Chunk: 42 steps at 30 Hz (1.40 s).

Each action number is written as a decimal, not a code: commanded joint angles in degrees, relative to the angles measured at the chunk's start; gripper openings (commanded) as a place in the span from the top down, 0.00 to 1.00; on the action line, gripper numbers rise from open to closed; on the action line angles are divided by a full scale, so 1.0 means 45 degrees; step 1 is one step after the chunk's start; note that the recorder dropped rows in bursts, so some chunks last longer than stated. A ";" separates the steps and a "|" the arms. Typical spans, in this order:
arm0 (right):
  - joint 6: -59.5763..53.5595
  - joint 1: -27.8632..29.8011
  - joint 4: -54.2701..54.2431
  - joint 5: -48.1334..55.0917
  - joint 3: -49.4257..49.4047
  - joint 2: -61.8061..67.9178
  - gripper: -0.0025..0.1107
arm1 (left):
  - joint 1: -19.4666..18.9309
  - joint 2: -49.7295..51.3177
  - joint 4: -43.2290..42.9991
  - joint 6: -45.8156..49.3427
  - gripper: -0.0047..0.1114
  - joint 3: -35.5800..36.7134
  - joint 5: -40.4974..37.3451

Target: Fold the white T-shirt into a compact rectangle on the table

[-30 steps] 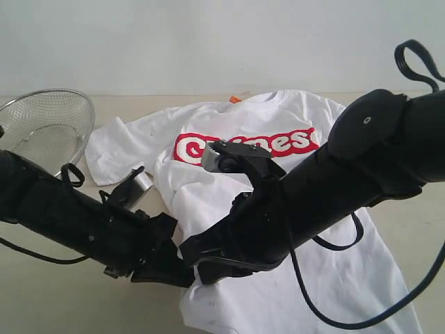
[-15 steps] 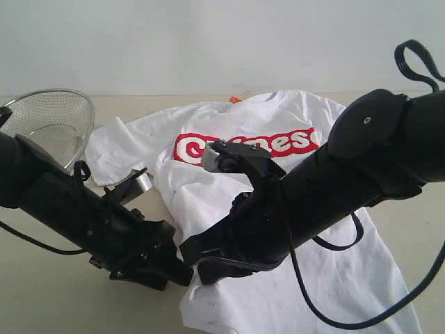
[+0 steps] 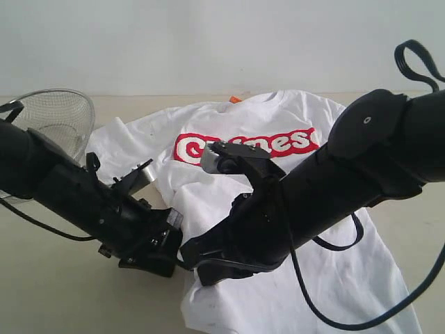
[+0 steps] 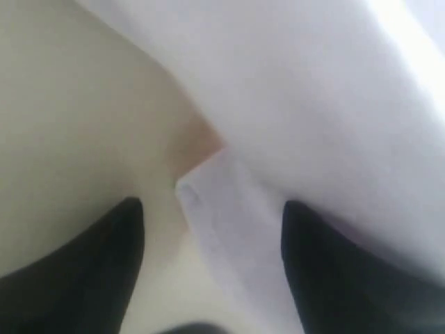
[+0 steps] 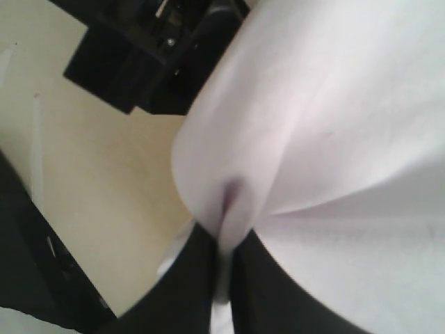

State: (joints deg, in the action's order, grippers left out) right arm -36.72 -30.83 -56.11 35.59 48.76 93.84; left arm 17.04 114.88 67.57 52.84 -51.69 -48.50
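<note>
Two grippers low at the shirt's side edge: right gripper (image 5: 224, 247) clenched on the white T-shirt (image 3: 285, 111), left gripper (image 4: 212, 216) open, empty. Limp, light cloth, so pinch the doubled edge.

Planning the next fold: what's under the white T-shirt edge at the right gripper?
The right gripper pinches an edge of the white T-shirt into a raised fold; table shows beside it. What lies beneath the fabric is covered, and the right arm blocks the exterior view there.

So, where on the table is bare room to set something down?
The table is bare between the left arm and the near edge, beside the white T-shirt's hem. Crowded where both arms meet on the shirt, and by the mesh bowl.
</note>
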 commanded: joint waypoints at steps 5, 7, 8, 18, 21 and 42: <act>-0.0114 -0.0007 -0.0075 -0.0095 -0.0022 -0.0163 0.98 | 0.0063 0.0582 -0.0490 -0.0129 0.47 -0.0102 -0.1881; -0.0114 -0.0007 -0.0075 -0.0095 -0.0022 -0.0163 0.98 | 0.0063 0.0582 -0.0959 -0.0039 0.47 -0.0213 -0.2931; -0.0114 -0.0007 -0.0075 -0.0095 -0.0022 -0.0163 0.98 | 0.0036 0.0582 -0.0992 -0.0039 0.47 -0.0221 -0.3290; -0.0090 -0.0007 -0.0079 -0.0532 -0.0022 -0.0163 0.98 | 0.0036 0.0582 -0.0992 -0.0765 0.47 -0.0221 -0.4749; -0.0060 -0.0007 -0.0123 -0.0710 -0.0022 -0.0163 0.98 | 0.0036 0.0582 -0.1314 -0.1150 0.47 -0.0221 -0.4769; -0.0060 -0.0007 -0.0123 -0.1295 -0.0022 -0.0140 0.98 | 0.1198 -0.5767 0.0583 0.2437 0.64 0.3705 0.0884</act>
State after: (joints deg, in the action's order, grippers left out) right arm -36.88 -30.83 -56.30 30.24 48.76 93.84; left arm 20.26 91.59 72.83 65.06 -35.64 -48.06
